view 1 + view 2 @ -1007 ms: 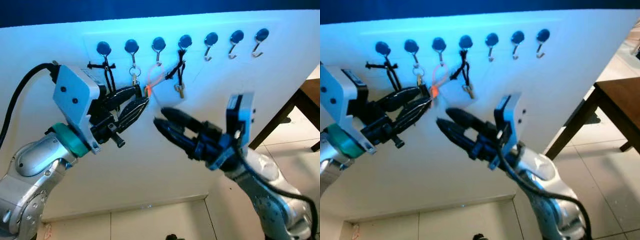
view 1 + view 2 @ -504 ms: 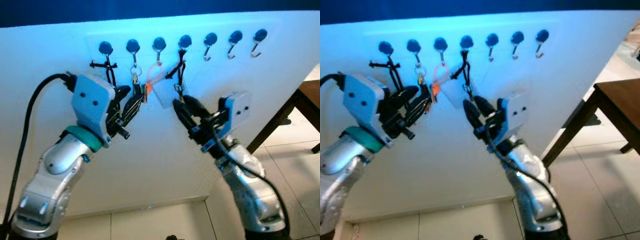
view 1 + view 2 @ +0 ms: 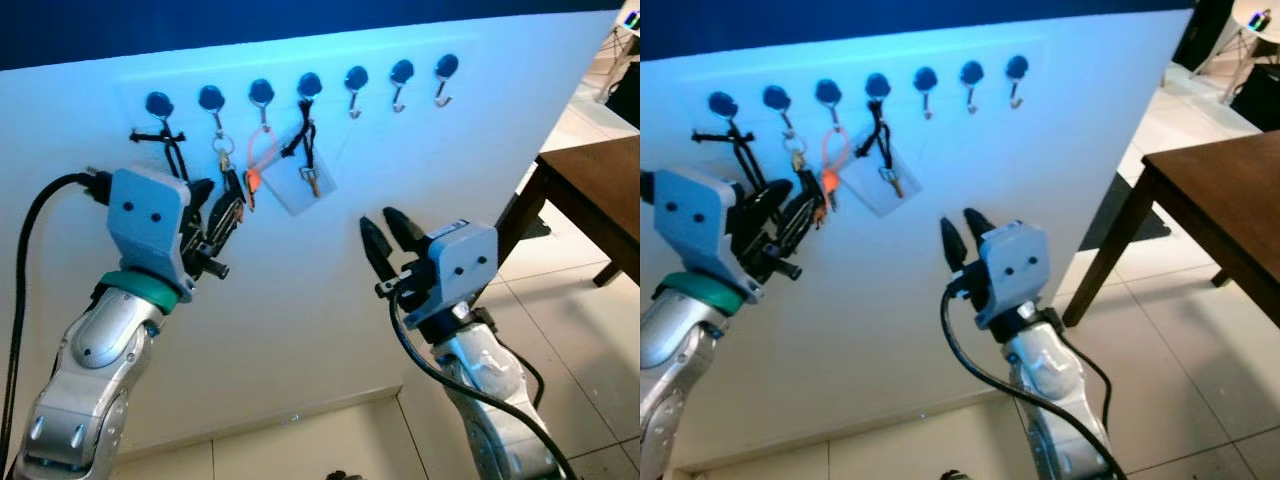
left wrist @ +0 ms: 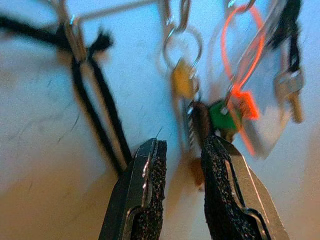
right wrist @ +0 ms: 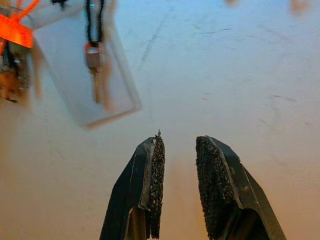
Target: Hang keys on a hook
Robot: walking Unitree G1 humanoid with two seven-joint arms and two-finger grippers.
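Observation:
A row of hooks (image 3: 309,85) runs along the white wall. On the third hook hangs an orange loop (image 3: 258,158) with an orange tag and a green-headed key (image 4: 222,114). My left gripper (image 3: 222,186) is just left of that bunch, open, with one fingertip (image 4: 210,145) touching the keys and nothing between the fingers. A ring with a brass key (image 4: 182,80) hangs on the second hook and a black cord (image 3: 172,148) on the first. My right gripper (image 3: 378,218) stands open and apart from the wall, lower right of a key on a clear card (image 5: 95,65).
The three hooks (image 3: 402,71) at the right of the row are bare. A dark wooden table (image 3: 1220,190) stands to the right over a tiled floor (image 3: 1160,380). A thick black cable (image 3: 40,215) loops off my left arm.
The whole view has shifted. My right gripper has drawn back from the keys on the fourth hook and dropped lower. My left gripper stays just left of the orange-tag keys.

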